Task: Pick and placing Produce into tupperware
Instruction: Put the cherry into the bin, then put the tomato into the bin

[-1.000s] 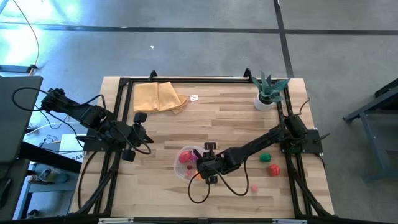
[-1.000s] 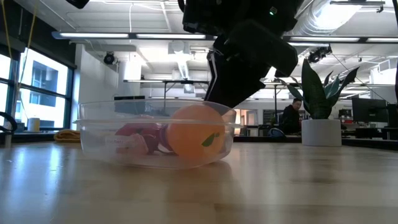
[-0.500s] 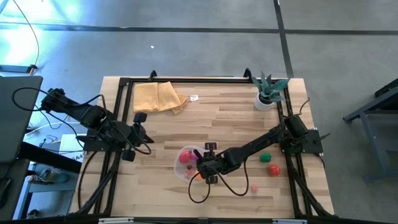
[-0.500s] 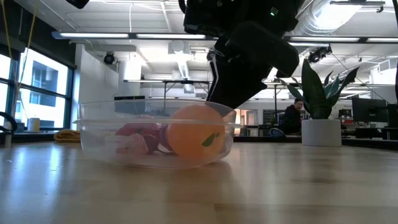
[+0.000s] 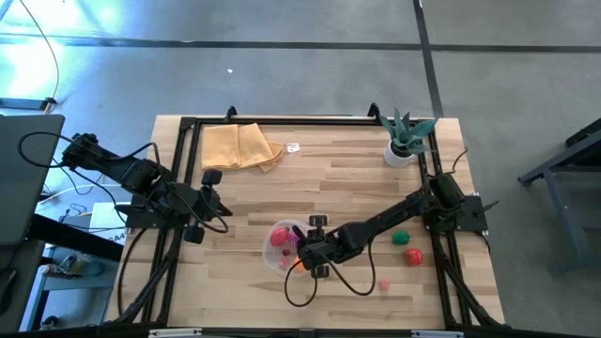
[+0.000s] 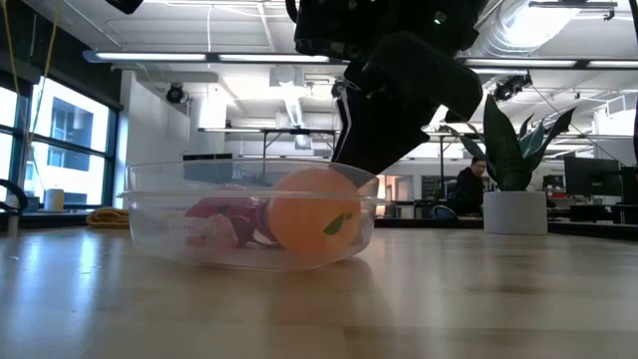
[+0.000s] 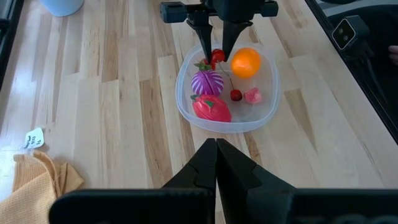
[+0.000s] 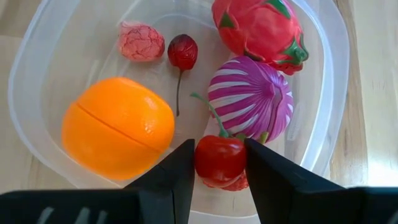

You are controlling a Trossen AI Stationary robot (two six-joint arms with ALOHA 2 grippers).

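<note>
Gripping a small red cherry-like fruit between its two fingers, the right gripper hangs inside the tupperware, jaws clamped on the fruit from both sides. Just ahead of the jaws lies a purple-and-white striped piece, and beyond that a spiky magenta-red dragon fruit. Off to one side of the jaws sits an orange; farther forward are a dark red cherry on a stem and a small pink lumpy piece — all inside the container.

Seen from above, the container rests on the wooden table under the right gripper, while a green piece, a red one and a pink one lie outside it, well behind the jaws.

The left gripper waits well apart from the container, its jaws together.
</note>
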